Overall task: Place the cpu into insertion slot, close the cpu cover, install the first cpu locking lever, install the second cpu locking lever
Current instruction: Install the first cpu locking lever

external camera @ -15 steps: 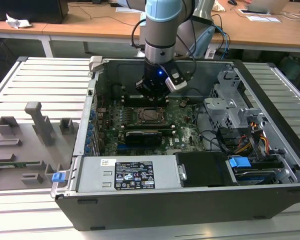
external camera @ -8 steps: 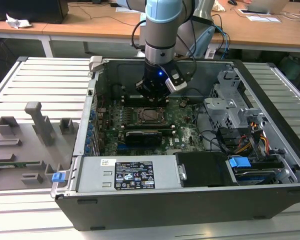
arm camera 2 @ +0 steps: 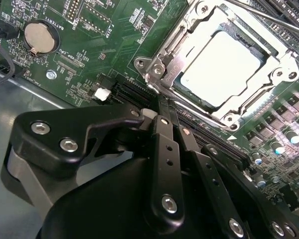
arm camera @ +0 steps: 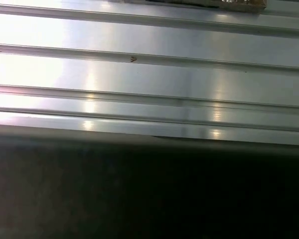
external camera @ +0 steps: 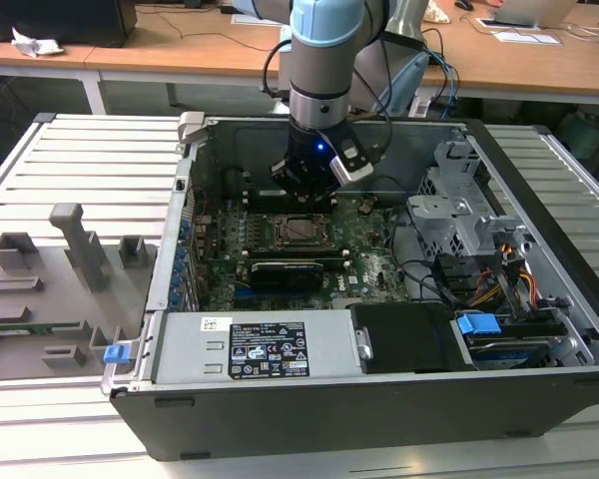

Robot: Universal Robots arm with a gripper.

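Observation:
The cpu [arm camera 2: 219, 67] lies flat in the insertion slot [external camera: 301, 230], its pale metal top showing through the window of the cpu cover [arm camera 2: 284, 64]. The cover is folded down flat around it. One thin locking lever [arm camera 2: 269, 17] runs along the socket's far side. My gripper [arm camera 2: 162, 107] has its black fingers [arm camera 2: 164, 144] pressed together, with the tips right at the socket's near corner hinge [arm camera 2: 157, 69]. In the exterior view the gripper [external camera: 304, 195] hangs just behind the socket, low over the green board. Nothing is held between the fingers.
A coin battery [arm camera 2: 39, 37] and a long black card slot [arm camera 2: 214, 142] lie close to the fingers. The case walls [external camera: 195, 180], drive cage [external camera: 459, 215] and power supply [external camera: 260, 349] ring the board. A grey fixture tray [external camera: 50, 289] sits at the exterior view's left. The first wrist view faces ribbed metal [arm camera: 149, 74].

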